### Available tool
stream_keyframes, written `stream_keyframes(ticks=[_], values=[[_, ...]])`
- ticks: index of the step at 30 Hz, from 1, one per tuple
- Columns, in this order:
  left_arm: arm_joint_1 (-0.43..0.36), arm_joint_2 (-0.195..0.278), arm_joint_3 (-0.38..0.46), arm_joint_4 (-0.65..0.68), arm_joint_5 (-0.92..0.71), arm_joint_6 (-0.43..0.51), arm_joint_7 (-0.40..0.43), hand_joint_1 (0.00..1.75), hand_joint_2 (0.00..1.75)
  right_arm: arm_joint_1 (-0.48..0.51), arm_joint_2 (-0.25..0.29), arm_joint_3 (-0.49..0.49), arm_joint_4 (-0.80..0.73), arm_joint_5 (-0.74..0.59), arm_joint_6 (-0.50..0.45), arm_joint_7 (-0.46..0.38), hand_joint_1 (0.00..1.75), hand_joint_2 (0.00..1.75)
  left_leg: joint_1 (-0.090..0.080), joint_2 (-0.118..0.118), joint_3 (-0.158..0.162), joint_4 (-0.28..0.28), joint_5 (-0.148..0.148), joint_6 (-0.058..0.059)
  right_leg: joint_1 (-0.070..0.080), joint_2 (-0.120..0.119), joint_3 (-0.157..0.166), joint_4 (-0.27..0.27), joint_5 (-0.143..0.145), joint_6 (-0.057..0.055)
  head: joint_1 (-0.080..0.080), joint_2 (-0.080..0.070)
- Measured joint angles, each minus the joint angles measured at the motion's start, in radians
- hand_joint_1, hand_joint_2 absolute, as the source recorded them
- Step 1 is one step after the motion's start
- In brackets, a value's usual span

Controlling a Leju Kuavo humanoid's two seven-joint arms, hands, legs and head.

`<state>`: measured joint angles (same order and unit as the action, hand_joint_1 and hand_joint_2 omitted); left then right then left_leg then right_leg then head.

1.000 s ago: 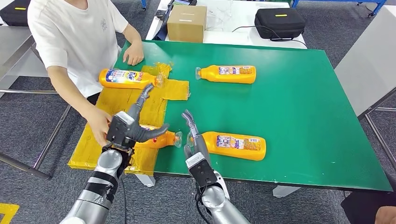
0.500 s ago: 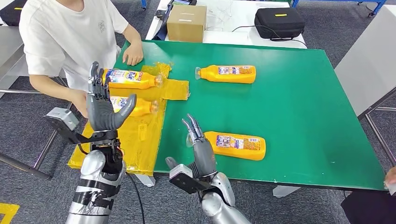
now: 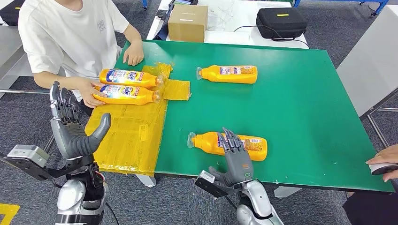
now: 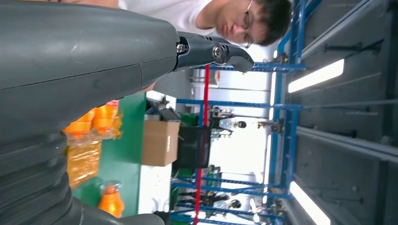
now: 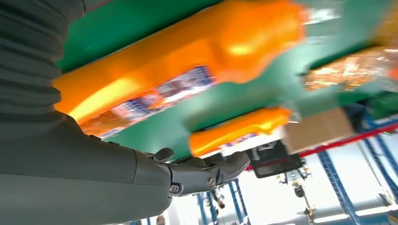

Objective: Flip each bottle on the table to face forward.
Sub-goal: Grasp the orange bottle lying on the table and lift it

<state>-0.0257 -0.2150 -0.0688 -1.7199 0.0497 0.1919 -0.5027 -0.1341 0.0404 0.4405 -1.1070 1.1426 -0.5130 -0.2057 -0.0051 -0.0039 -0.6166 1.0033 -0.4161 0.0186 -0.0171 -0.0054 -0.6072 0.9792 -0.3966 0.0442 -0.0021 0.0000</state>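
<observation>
The near bottle (image 3: 230, 145) lies on its side at the table's (image 3: 305, 108) 6 o'clock edge, cap toward 9 o'clock, w/ our right hand (image 3: 236, 161) just at its near side, fingers spread, gripping nothing. Risk as we judge it: hand comes in from the edge side, so a shallow push could roll or skid the bottle instead of turning it, & the smooth round body may slip. A far bottle (image 3: 228, 74) sits toward 12 o'clock, well apart. Two more bottles (image 3: 126, 85) lie on the yellow sheet (image 3: 131, 133) at 10 o'clock, a person's hand (image 3: 89, 92) on one; our left hand (image 3: 72, 126), raised & spread, empty, hangs near — reaching in there could bump that hand.
</observation>
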Motion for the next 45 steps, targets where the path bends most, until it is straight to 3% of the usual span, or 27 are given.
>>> stream_keyframes(ticks=[5,13,26,31,32,35,37,45], values=[[0.021,0.002,-0.001,-0.013,-0.006,-0.033,0.005,0.0,1.75,-0.021,-0.035,-0.04,0.004,0.037,0.04,0.014,0.0,1.75,0.0,0.0,-0.001,0.0,0.0,0.0,0.0,0.0,0.0,0.0,0.0,0.0,0.0,0.0],[0.029,0.008,-0.001,-0.024,0.011,-0.072,0.037,0.0,1.75,-0.143,-0.069,-0.077,0.123,0.027,0.165,0.096,0.0,1.75,0.0,0.0,0.0,0.0,0.001,0.001,0.0,0.0,0.0,0.0,0.001,0.001,0.0,0.0],[0.031,0.011,-0.001,-0.023,0.024,-0.086,0.054,0.0,1.75,-0.229,-0.087,-0.093,0.25,0.018,0.207,0.12,0.0,1.75,0.0,0.0,-0.001,0.0,0.0,0.001,0.0,0.0,0.0,0.0,0.001,0.001,0.0,0.0],[0.031,0.012,0.0,-0.014,0.033,-0.089,0.075,0.0,1.75,-0.295,-0.085,-0.09,0.332,0.023,0.293,0.158,0.0,1.75,0.0,0.001,0.001,0.0,0.001,0.001,0.0,0.001,0.0,0.0,0.002,0.0,0.0,0.0],[0.031,0.013,0.0,-0.012,0.034,-0.089,0.079,0.0,1.75,-0.312,-0.084,-0.087,0.351,0.028,0.311,0.169,0.33,1.75,0.0,0.001,0.001,0.0,0.001,0.001,0.0,0.001,0.0,0.0,0.002,-0.001,0.0,0.0],[0.033,0.013,0.002,-0.011,0.031,-0.09,0.092,0.0,1.75,-0.36,-0.082,-0.072,0.403,0.038,0.362,0.189,1.62,1.75,0.0,0.001,0.004,0.0,0.001,0.001,0.0,0.001,0.002,0.0,0.003,-0.002,0.0,0.0],[0.034,0.014,0.004,-0.009,0.025,-0.093,0.098,0.0,1.75,-0.385,-0.081,-0.06,0.433,0.031,0.394,0.187,1.75,1.75,0.0,0.001,0.006,0.0,0.001,0.001,0.0,0.001,0.004,0.0,0.003,-0.002,0.0,0.0],[0.032,0.016,0.001,0.022,0.052,-0.126,0.133,0.0,1.75,-0.458,-0.094,-0.032,0.544,-0.059,0.45,0.114,1.75,1.75,0.0,0.001,0.012,0.0,0.001,0.002,0.0,0.001,0.01,-0.001,0.003,-0.002,0.0,0.0]])
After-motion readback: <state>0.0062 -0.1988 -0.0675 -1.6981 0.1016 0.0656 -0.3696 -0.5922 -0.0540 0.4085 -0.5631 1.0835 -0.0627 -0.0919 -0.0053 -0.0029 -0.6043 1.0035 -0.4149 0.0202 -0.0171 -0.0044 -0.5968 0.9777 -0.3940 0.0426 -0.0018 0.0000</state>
